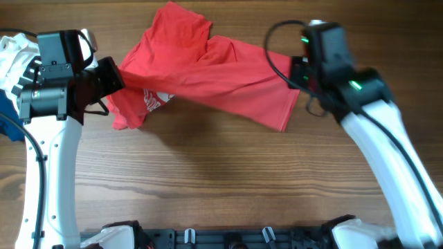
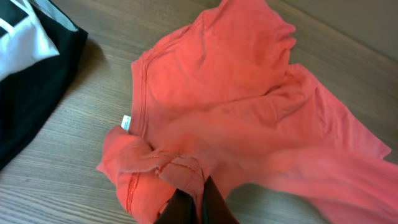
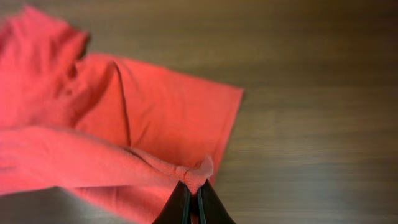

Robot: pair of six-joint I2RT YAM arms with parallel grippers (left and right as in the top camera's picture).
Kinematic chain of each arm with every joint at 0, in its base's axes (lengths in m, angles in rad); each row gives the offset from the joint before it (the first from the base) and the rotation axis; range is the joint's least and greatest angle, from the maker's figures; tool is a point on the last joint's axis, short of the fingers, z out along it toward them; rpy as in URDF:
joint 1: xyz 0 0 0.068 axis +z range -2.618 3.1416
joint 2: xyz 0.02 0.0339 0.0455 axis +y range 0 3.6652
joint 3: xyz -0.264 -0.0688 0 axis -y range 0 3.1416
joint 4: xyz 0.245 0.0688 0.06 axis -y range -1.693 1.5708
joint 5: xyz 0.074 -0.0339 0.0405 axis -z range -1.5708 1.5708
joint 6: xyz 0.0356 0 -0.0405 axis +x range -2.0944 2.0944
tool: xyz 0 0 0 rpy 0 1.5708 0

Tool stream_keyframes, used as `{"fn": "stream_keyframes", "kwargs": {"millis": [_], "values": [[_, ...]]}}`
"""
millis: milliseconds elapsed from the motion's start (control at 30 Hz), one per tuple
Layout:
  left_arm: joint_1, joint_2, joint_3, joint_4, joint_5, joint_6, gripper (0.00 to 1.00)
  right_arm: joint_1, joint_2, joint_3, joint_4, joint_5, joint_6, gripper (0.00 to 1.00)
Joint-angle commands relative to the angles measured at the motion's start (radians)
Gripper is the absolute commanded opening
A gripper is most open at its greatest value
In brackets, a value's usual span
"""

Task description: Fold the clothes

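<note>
At nine o'clock on the table (image 1: pixel 208 180), the left gripper (image 1: pixel 116 81) is clamped on a bunched edge of the red T-shirt (image 1: pixel 208 72), just beside its white tag (image 2: pixel 126 122). The shirt sprawls across twelve o'clock, one fold pulled taut between both arms. At three o'clock the right gripper (image 1: pixel 296 77) pinches the other edge tight
</note>
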Motion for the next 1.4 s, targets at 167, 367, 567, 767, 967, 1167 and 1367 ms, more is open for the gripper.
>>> {"fn": "stream_keyframes", "kwargs": {"millis": [167, 367, 567, 767, 967, 1167, 1367], "values": [[0.061, -0.106, 0.168, -0.114, -0.006, 0.006, 0.04, -0.005, -0.344, 0.096, -0.086, 0.187, -0.003, 0.04], [0.061, -0.196, 0.284, -0.180, -0.006, 0.029, 0.04, -0.005, -0.420, 0.273, -0.130, 0.215, -0.030, 0.04], [0.061, -0.295, 0.331, -0.183, 0.017, 0.027, 0.04, -0.005, -0.414, 0.361, -0.171, 0.202, -0.037, 0.04], [0.061, -0.253, 0.330, -0.232, 0.017, 0.028, 0.04, -0.005, -0.299, 0.358, -0.306, 0.010, -0.055, 0.04], [0.061, -0.167, 0.330, -0.264, 0.016, 0.029, 0.04, -0.004, -0.070, 0.307, -0.427, -0.329, -0.139, 0.04], [0.061, -0.113, 0.330, -0.267, -0.055, 0.029, 0.04, 0.050, 0.130, 0.224, -0.404, -0.584, -0.258, 0.11], [0.061, -0.092, 0.330, -0.267, -0.066, 0.029, 0.04, 0.212, 0.263, 0.038, -0.229, -0.714, -0.257, 0.47]]}}
